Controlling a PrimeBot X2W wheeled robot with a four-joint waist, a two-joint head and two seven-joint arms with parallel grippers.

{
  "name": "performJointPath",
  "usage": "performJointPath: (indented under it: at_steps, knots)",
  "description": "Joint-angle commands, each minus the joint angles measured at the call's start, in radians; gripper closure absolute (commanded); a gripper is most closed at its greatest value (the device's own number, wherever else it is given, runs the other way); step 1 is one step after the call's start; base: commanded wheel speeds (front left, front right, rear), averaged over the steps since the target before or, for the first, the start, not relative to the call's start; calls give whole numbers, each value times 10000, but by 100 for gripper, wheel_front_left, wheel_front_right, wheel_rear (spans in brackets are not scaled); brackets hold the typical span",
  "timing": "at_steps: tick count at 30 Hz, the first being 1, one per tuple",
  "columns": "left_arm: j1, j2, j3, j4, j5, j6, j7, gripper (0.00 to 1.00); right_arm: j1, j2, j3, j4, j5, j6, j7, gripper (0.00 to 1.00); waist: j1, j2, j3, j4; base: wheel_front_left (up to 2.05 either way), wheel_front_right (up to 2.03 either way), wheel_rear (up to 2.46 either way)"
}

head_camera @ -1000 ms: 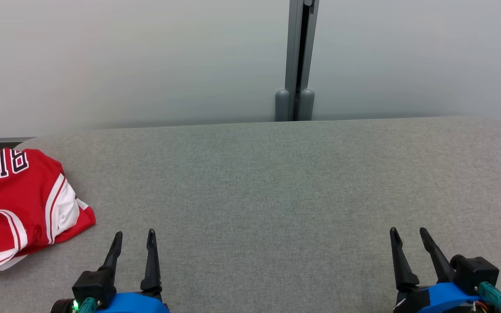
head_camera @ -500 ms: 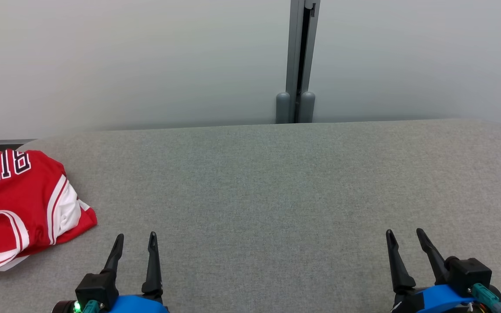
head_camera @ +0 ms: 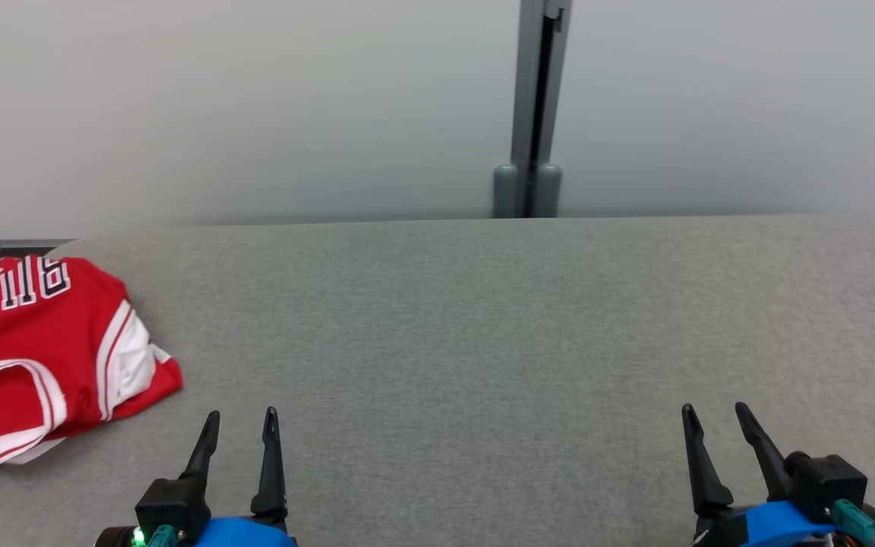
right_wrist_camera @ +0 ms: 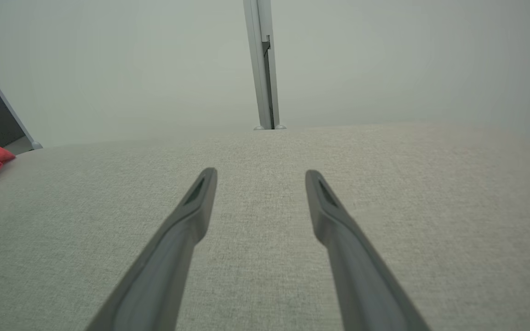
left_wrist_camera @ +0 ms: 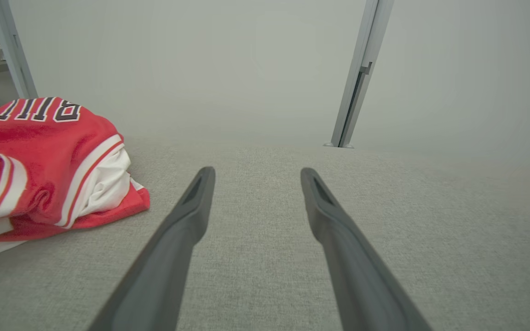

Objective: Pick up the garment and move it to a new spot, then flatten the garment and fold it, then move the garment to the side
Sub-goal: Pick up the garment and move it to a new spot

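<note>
Findings, head view. The red garment (head_camera: 42, 357) lies in a rumpled heap at the 9 o'clock edge of the grey fabric surface (head_camera: 483, 319). It has white trim, and dark lettering shows on its far side.

The left gripper (head_camera: 242, 412) stands at 7 o'clock with its jaws spread wide and holding nothing. The garment is near it, toward 10 o'clock, and not in contact.

The right gripper (head_camera: 713, 407) stands at 5 o'clock, jaws equally wide and empty, well apart from the garment.

A grey post (head_camera: 536, 114) rises upright behind the far edge at 12 o'clock, against a pale wall (head_camera: 255, 114).
</note>
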State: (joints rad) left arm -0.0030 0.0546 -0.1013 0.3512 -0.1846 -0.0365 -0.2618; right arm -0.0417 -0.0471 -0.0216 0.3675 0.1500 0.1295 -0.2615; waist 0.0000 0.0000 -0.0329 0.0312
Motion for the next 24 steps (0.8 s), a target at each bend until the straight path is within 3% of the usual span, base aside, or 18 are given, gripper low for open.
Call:
performJointPath:
  at_steps: [1,15,24]
  knots:
    - [-97,-3,24,-5,45,1,-49,0,139,-58,-44,-32,-99,22,-51,0,0,0,34,185,0,0,0]
    - [133,238,198,-117,213,90,-39,0,219,-55,299,-235,-166,13,66,0,0,0,84,3577,0,0,0]
    - [284,392,412,-246,176,121,-41,0,134,-56,475,-160,-88,13,30,0,0,0,106,4811,0,0,0]
